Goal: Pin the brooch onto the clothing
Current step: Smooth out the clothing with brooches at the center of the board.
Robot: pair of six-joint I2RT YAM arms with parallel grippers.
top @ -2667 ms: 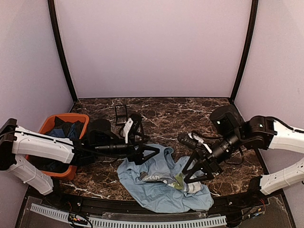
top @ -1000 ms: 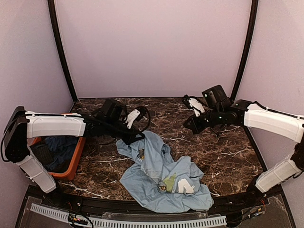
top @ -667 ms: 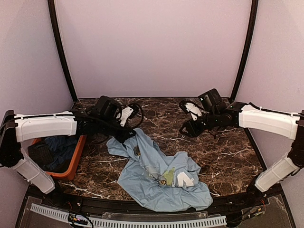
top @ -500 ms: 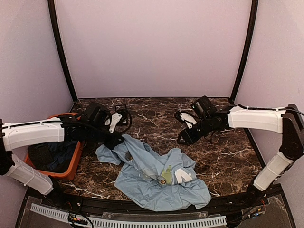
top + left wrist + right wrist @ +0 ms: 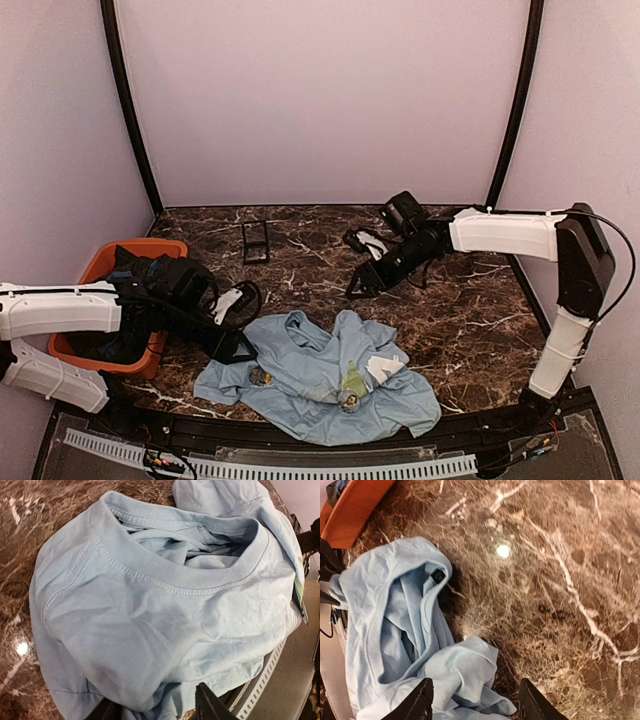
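The light blue T-shirt [image 5: 320, 375] lies crumpled at the near middle of the table, its white lettering mostly folded away. It also shows in the left wrist view [image 5: 160, 610], collar ribbing up, and in the right wrist view [image 5: 405, 645]. A small dark round spot [image 5: 262, 377] sits on the shirt's left part; I cannot tell if it is the brooch. My left gripper [image 5: 236, 346] is at the shirt's left edge, fingers apart with a bunched fold between them [image 5: 157, 712]. My right gripper [image 5: 360, 284] is open and empty above bare marble just beyond the shirt [image 5: 477, 700].
An orange bin [image 5: 95, 268] with darker blue garments stands at the left, partly under my left arm. A small black-framed square case [image 5: 255, 241] lies at the back of the table. The shirt reaches close to the table's front edge [image 5: 300, 440].
My left gripper has moved toward the near left, dragging the shirt's left edge with it; the shirt lies flatter and nearer the front. My right gripper has moved back toward the far side and slightly left.
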